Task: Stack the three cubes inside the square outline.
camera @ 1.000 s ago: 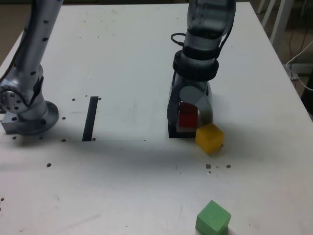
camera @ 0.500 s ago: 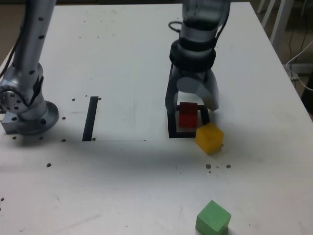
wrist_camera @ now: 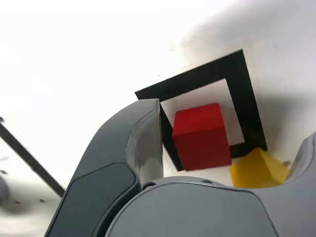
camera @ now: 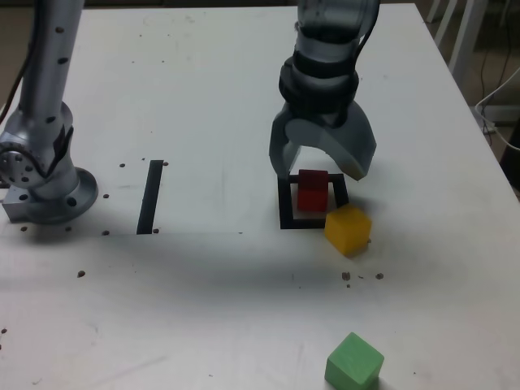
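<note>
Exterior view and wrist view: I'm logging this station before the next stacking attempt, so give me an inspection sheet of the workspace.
Surface: white table, dotted with small dark specks.
Job's things: red cube inside the square outline; yellow cube at the outline's corner, on its exterior-view right; green cube alone near the front edge.
Clutter: straight black strip on the exterior view's left.
Grippers: gripper open above the red cube, holding nothing.
Cables: dark cable looped at the wrist; white cables beyond the table's exterior-view right edge.
Surroundings: arm base on the exterior view's left; white furniture legs behind.
</note>
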